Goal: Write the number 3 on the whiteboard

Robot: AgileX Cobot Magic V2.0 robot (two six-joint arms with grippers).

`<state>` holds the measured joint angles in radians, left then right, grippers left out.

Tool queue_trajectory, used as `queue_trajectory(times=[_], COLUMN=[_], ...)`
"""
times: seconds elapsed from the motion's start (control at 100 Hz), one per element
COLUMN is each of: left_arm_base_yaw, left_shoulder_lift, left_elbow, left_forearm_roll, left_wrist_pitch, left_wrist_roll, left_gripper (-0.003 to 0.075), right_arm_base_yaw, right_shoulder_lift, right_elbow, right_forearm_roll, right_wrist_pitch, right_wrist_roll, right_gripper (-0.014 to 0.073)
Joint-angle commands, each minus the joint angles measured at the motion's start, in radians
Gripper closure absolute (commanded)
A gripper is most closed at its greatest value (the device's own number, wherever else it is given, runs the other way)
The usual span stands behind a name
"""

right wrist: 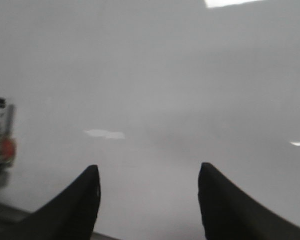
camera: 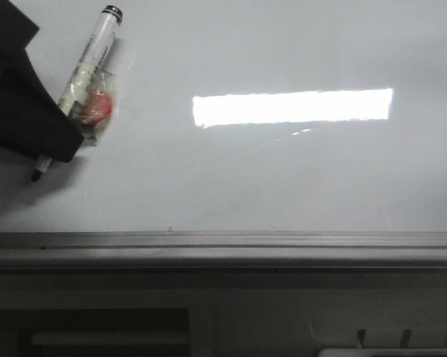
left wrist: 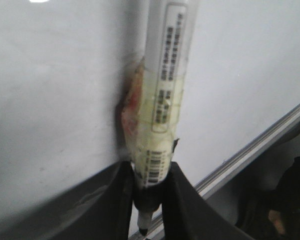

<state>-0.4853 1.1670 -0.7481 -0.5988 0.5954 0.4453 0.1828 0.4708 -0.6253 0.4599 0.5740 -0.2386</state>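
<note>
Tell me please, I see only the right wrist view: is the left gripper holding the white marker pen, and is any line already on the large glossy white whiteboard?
Observer: Yes. In the left wrist view the left gripper is shut on the white marker pen with the printed label, near its tip end.
Operator: Where does the tip point?
Observer: In the front view the black tip points down toward the large glossy white whiteboard, at its left side, close to the surface; contact I cannot tell.
Operator: Is the number 3 written?
Observer: No black line shows on the board in the front view, only a bright rectangular light reflection.
</note>
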Motion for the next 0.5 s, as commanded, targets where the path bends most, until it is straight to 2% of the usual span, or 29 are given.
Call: queue_trajectory(times=[0.0,0.09,0.15,0.21,0.25,0.32,0.49], left_arm_base_yaw=[-0.029,-0.083,-0.135,-0.173,-0.207,-0.246,-0.293], left_shoulder_lift=[-0.066,-0.122,-0.160,-0.189,-0.207,-0.227,-0.234], left_elbow=[-0.055,-0.101,-0.137,-0.163,-0.177,-0.187,-0.187], left_forearm_roll=[-0.023,-0.025,-0.025,-0.025,-0.014,-0.001,0.000], left_wrist_pitch=[0.005,0.085,0.153,0.213,0.246,0.272,0.277], left_wrist_roll=[0.064,0.228,0.392,0.539,0.642,0.715,0.723], left_gripper=[0.0741,0.0741,0.0741,0.0741,0.0741,0.0741,0.0741], right_arm_base_yaw=[-0.001,0.001,0.024,0.053,0.080,0.143,0.303], right_shoulder_lift=[0.025,0.069,0.102,0.131,0.152,0.188,0.296], right_elbow=[-0.061,-0.100,-0.124,-0.143,-0.164,-0.199,-0.268], right_forearm_roll=[0.246,0.476,0.584,0.638,0.646,0.646,0.528], right_wrist_pitch=[0.043,0.211,0.271,0.303,0.321,0.330,0.319], right_wrist_roll=[-0.288,-0.537,-0.637,-0.709,-0.751,-0.785,-0.789], right_gripper=[0.0208,0.0208,0.0208,0.0208,0.0207,0.0207,0.0207])
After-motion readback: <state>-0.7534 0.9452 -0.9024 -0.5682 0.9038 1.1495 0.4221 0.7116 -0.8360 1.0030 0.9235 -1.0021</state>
